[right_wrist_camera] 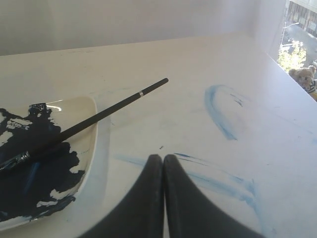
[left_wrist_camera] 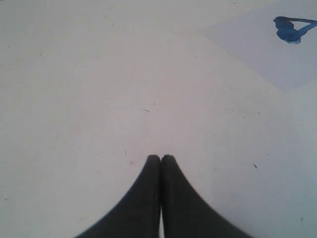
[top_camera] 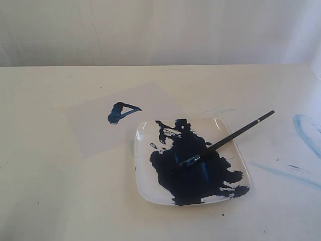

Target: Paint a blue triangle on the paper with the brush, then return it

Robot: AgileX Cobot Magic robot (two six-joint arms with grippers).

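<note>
The paper (top_camera: 115, 128) lies flat on the table, left of the white plate (top_camera: 228, 128). On it sits the small dark blue triangle (top_camera: 120, 112), which the left wrist view also catches (left_wrist_camera: 292, 29) on the paper (left_wrist_camera: 257, 49). The brush (top_camera: 235, 135) rests across the plate, bristles in the dark blue paint and handle end sticking out past the rim; the right wrist view shows the brush (right_wrist_camera: 99, 118) too. Neither arm appears in the exterior view. My left gripper (left_wrist_camera: 160, 157) is shut and empty over bare table. My right gripper (right_wrist_camera: 163, 157) is shut and empty beside the plate (right_wrist_camera: 89, 148).
Pale blue smeared streaks (top_camera: 306, 133) mark the table right of the plate, also seen as streaks (right_wrist_camera: 218, 111) near my right gripper. A pool of dark blue paint (top_camera: 193, 165) covers most of the plate. The table's far edge meets a white wall.
</note>
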